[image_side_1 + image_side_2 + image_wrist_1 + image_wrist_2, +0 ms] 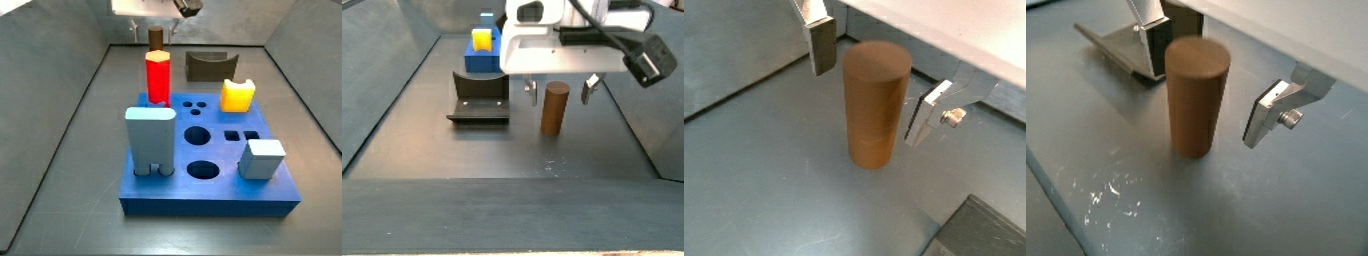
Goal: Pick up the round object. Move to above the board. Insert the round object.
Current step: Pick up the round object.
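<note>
- The claw (556, 92) hangs low over the grey floor, its jaws spread to either side of the round object (553, 109), a plain brown cylinder standing upright on its flat end.
- In both wrist views the silver fingers (929, 113) flank the cylinder's (1196, 97) upper part with a gap showing on the right side; neither pad touches it.
- The board (207, 166), a thick blue block with round and square holes cut in its top, sits well apart from the cylinder, at the opposite end of the floor from it.
- On the board stand a red peg (158, 78), a yellow block (237, 96), a pale blue block (150, 140) and a pale blue cube (262, 158).
- A dark arch-shaped block (207, 66) rests on the floor just beyond the board, near the cylinder, whose top only just shows behind the red peg in that side view.
- The fixture (480, 98), a dark bracket on a base plate, stands beside the cylinder, between it and the board.
</note>
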